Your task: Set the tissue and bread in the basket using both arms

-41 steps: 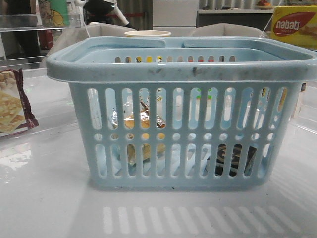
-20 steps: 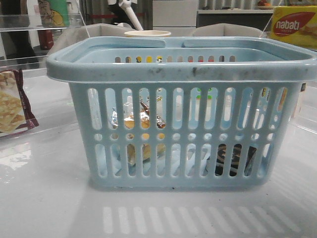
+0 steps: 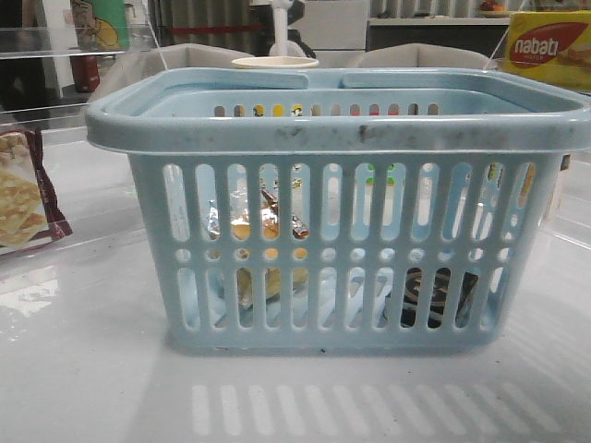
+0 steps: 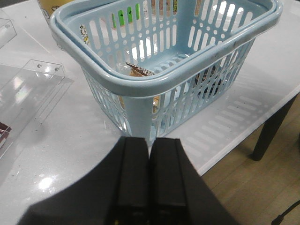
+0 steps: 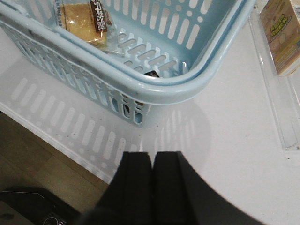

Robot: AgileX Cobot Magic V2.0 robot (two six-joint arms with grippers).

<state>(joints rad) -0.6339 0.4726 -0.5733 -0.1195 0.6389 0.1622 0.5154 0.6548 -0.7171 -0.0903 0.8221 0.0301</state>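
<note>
Both black jaws, left [image 4: 149, 180] and right [image 5: 152, 185], clenched and empty above the white desk [image 3: 83, 369]. Inside the slotted light-blue plastic basket [image 3: 338, 124], the crinkly-wrapped golden bun [image 3: 263, 226] at nine o'clock and the soft dark tissue packet [image 3: 434, 293] at four; both look light and squashable, best pinched mid-body.

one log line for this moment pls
bread: in basket | tissue: in basket | left gripper: shut, empty | right gripper: shut, empty | both outside basket
</note>
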